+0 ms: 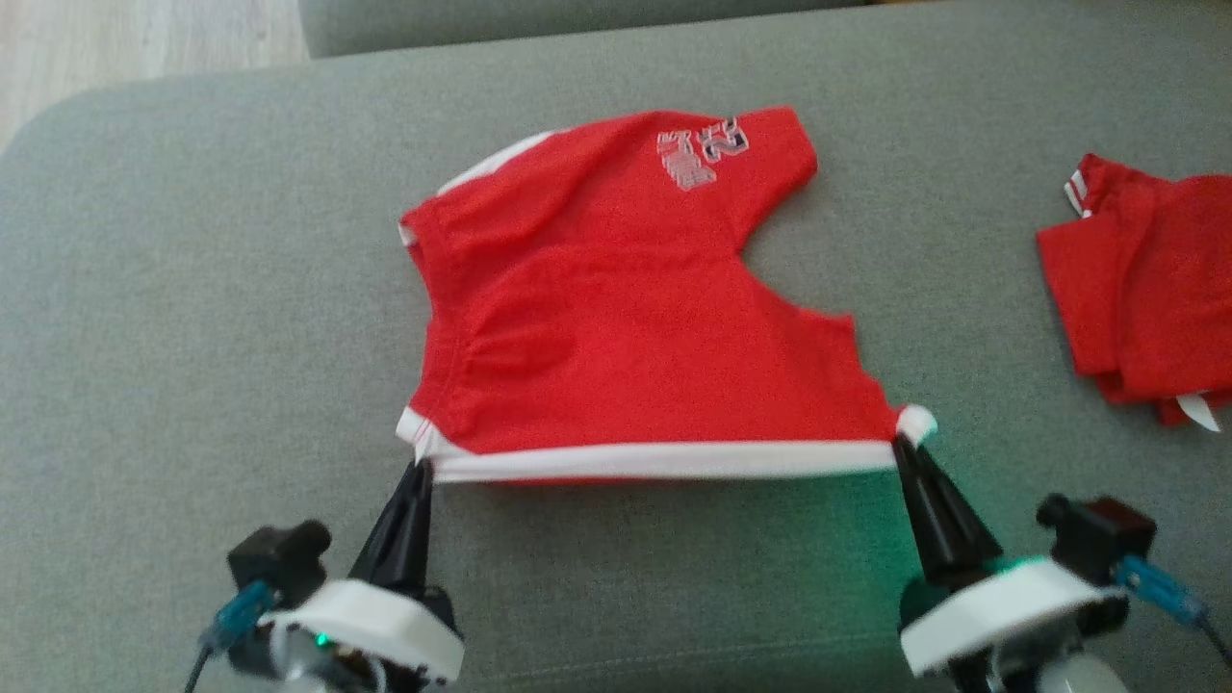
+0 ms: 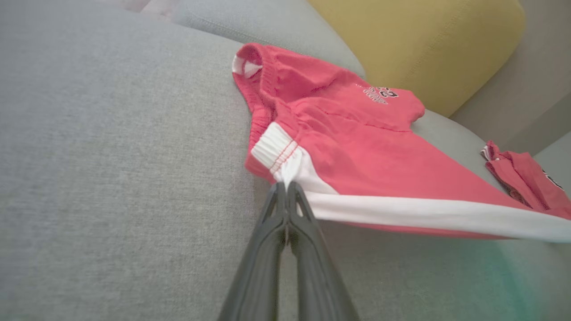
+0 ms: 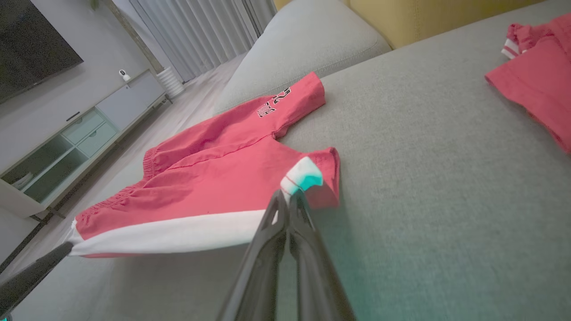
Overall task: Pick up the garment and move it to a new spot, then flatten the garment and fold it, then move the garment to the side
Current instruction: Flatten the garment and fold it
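A grey sofa (image 1: 192,289) carries everything. Pale wood floor (image 1: 144,38) shows past the sofa's far left corner, a yellow cushion (image 2: 424,44) leans at the sofa's back, and a low cabinet (image 3: 67,138) and curtains (image 3: 200,31) stand beyond the sofa.

The red garment (image 1: 616,327) lies spread mid-sofa, with a white band (image 1: 674,460) along its near edge and a printed number (image 1: 701,154) at the far side. The left claw (image 1: 421,469) pinches the band's left corner tight, the right claw (image 1: 903,445) its right corner, and that edge hangs just above the sofa. A folded red cloth (image 1: 1145,298) lies at the sofa's right.
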### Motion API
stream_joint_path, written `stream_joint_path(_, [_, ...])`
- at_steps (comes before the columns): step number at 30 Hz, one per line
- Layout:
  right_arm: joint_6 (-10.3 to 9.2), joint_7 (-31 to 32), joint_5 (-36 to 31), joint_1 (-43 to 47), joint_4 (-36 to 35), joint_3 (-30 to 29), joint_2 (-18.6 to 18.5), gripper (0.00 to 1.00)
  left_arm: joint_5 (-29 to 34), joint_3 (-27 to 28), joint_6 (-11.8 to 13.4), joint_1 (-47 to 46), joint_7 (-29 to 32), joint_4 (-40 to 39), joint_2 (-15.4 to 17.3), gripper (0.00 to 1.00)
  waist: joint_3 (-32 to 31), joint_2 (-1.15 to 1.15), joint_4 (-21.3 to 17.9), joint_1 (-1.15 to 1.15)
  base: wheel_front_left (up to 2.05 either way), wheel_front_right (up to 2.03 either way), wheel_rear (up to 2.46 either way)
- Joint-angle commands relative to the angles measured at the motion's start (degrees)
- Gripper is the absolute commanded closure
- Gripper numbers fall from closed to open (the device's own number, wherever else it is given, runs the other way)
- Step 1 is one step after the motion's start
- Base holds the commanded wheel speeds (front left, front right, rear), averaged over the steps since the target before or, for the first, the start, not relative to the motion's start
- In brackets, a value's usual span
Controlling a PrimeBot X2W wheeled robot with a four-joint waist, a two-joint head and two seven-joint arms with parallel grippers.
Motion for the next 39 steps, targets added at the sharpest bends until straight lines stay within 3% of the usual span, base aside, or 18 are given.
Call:
stream_joint_path(1, [-0.05, 0.74, -0.54, 0.64, -3.17, -0.06, -0.23, 1.0, 0.51, 2.41, 1.09, -0.15, 0.28, -3.15, 1.69, 1.0, -0.76, 0.0, -0.02, 0.0, 0.0, 0.0, 0.0])
stream_joint_path(11, [-0.05, 12.1, -3.75, 13.31, -19.89, -4.86, 2.44, 1.0, 0.78, 3.79, 6.99, 12.82, 9.26, -23.71, 4.85, 1.0, -3.37, 0.0, 0.21, 0.0, 0.0, 0.0, 0.0])
stream_joint_path(18, [-0.05, 16.3, -4.94, 16.06, -25.86, -7.79, 2.94, 1.0, 0.62, 3.63, 8.13, 14.64, 13.15, -29.79, 6.01, 1.0, -3.44, 0.0, 0.44, 0.0, 0.0, 0.0, 0.0])
stream_joint_path(22, [-0.05, 16.71, -5.61, 14.01, -25.65, -8.96, 2.99, 1.0, 0.73, 3.29, 7.93, 11.7, 13.4, -28.39, 5.95, 1.0, -2.82, 0.0, 0.95, 0.0, 0.0, 0.0, 0.0])
stream_joint_path(29, [-0.05, 15.6, -6.49, 6.89, -23.4, -11.08, 2.4, 1.0, -1.52, 2.35, 5.46, 3.11, 12.96, -24.33, 4.63, 1.0, 1.82, 0.0, 2.59, 0.0, 0.0, 0.0, 0.0])
stream_joint_path(39, [-0.05, 13.44, -5.38, -17.91, -8.8, -6.51, -4.24, 1.0, -5.88, 2.59, 2.26, -13.7, 13.75, -13.5, 3.11, 1.0, 11.05, 0.0, 5.09, 0.0, 0.0, 0.0, 0.0])
